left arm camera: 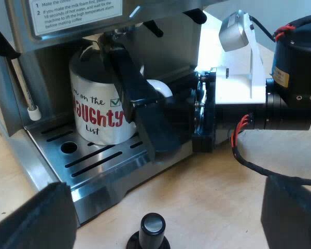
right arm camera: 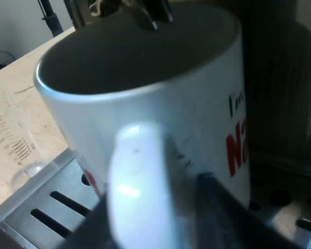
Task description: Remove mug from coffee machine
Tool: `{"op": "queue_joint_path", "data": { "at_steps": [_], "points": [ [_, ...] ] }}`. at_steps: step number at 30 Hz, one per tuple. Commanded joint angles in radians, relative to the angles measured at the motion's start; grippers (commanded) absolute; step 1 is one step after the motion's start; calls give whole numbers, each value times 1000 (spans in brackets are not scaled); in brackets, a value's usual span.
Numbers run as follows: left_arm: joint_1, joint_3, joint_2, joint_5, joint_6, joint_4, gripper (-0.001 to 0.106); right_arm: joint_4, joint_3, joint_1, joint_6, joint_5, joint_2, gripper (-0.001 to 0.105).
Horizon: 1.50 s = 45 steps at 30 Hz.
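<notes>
Mug [left arm camera: 96,111]: white ceramic with red and black lettering. It stands on the slotted drip tray [left arm camera: 101,161] of the espresso machine [left arm camera: 67,31], directly beneath the outlet [right arm camera: 145,10], so it has not yet been removed

Handling, as I judge it: rigid, glazed and therefore slippery, moderately heavy for its bulk, and liable to chip if knocked against the metal above it. I cannot see whether it holds liquid, so I would treat it as full and keep it level. The sensible hold is the handle [right arm camera: 137,187], a thick white loop, or failing that the wall just under the rim

Orientation: upright, mouth up, base flat on the tray, long axis vertical. The handle points out of the machine's bay toward my right pincer, and the lettered side faces my left wrist camera

Right pincer [left arm camera: 137,88]: at the handle, hard against the mug's wall. I cannot tell whether it has closed on the handle or only sits around it

Left pincer [left arm camera: 166,220]: open wide, holding nothing, hovering over the worktop [left arm camera: 212,197] near the machine, well apart from the mug

Other items: tamper [left arm camera: 152,226] with a black knob, standing on the worktop below the left pincer; measuring glass [right arm camera: 10,140], clear with printed graduations, on the worktop just beside the tray's edge
</notes>
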Motion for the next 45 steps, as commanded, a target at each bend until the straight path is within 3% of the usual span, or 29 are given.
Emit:
{"op": "queue_joint_path", "data": {
  "at_steps": [1, 6, 16, 22, 27, 38, 45],
  "points": [
    [-3, 0, 0, -2, 5, -5, 87, -8, -7, 0, 2, 0, 1, 14],
    [-3, 0, 0, -2, 5, -5, 87, -8, -7, 0, 2, 0, 1, 0],
    [-3, 0, 0, -2, 5, -5, 87, -3, -7, 0, -3, -2, -6, 0],
    [-3, 0, 0, -2, 5, -5, 87, 127, -7, 0, -57, -2, -61, 0],
    [-3, 0, 0, -2, 5, -5, 87, 186, 3, 0, -57, -14, -111, 0],
    [-3, 0, 0, -2, 5, -5, 87, 216, 174, 81, -57, 6, -271, 0],
    [-3, 0, 0, 149, -4, -5, 87, 216, 283, 149, -57, 171, -383, 0]
  ]
}}
